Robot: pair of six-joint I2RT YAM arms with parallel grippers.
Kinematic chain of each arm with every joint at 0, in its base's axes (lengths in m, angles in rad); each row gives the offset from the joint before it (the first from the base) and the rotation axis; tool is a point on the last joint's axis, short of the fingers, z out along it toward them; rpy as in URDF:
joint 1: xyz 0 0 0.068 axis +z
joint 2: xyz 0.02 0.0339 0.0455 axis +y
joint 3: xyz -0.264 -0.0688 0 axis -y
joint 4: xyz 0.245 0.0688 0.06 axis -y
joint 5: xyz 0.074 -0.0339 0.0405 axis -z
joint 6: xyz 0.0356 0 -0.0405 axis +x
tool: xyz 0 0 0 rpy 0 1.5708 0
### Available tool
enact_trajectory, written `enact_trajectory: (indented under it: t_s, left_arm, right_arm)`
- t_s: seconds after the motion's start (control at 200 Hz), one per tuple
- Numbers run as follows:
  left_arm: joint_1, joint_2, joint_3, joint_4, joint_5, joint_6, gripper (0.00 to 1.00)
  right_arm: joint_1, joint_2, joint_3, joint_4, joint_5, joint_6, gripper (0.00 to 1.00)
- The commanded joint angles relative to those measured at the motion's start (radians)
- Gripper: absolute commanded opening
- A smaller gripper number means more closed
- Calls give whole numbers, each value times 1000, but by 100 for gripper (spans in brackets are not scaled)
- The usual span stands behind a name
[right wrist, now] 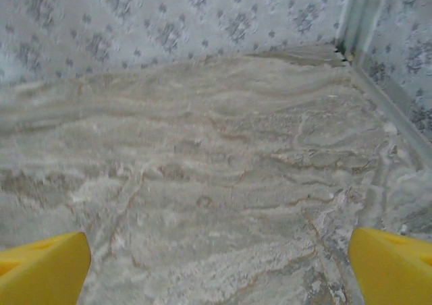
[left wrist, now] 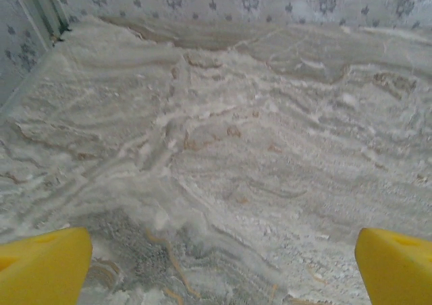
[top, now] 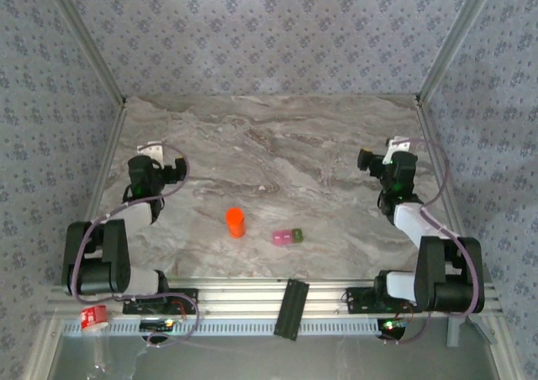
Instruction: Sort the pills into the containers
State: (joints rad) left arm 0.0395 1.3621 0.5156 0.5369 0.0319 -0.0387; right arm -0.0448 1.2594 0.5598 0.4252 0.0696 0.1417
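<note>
Currently | worktop (top: 277,145) marble-patterned | left arm (top: 109,254) folded, elbow by base, left pincer (left wrist: 219,268) spread wide | right arm (top: 437,266) folded alike, right pincer (right wrist: 217,264) spread wide | orange bottle (top: 235,222) upright, front centre | containers (top: 287,237) near its right, not touching

**Both arms drawn back, jaws spread wide**

The left arm (top: 105,250) sits at the near left, folded at the elbow, with its wrist pointing toward the far side. The left gripper (left wrist: 219,268) is spread to its widest and empty, and its yellow fingertips (left wrist: 40,268) sit at the two lower corners of the left wrist view. The right arm (top: 437,275) mirrors this pose at the near right, also angled toward the far side. The right gripper (right wrist: 216,268) is likewise wide apart and empty. The two arms are well apart from each other.
</note>
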Motion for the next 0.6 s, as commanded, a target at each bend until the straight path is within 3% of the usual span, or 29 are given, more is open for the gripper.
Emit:
enact_trajectory:
  t_s: [0.0, 0.11, 0.275, 0.47, 0.595]
  left_arm:
    - [7, -85, 56, -137, -28, -51, 99]
    - [-5, -161, 107, -269, -65, -99, 99]
    - [-35, -295, 156, -433, -120, -237, 99]
    - [-63, -366, 268, -661, 21, -445, 100]
    - [-153, -408, 275, -679, -11, -512, 99]
  right_arm:
    - [-27, -38, 107, -322, 84, 356, 100]
    - [-103, -36, 161, -378, -127, 449, 100]
    - [-18, -49, 219, -451, -333, 415, 99]
    - [283, -31, 322, -741, -244, 323, 93]
    - [493, -32, 310, -854, -165, 321, 92]
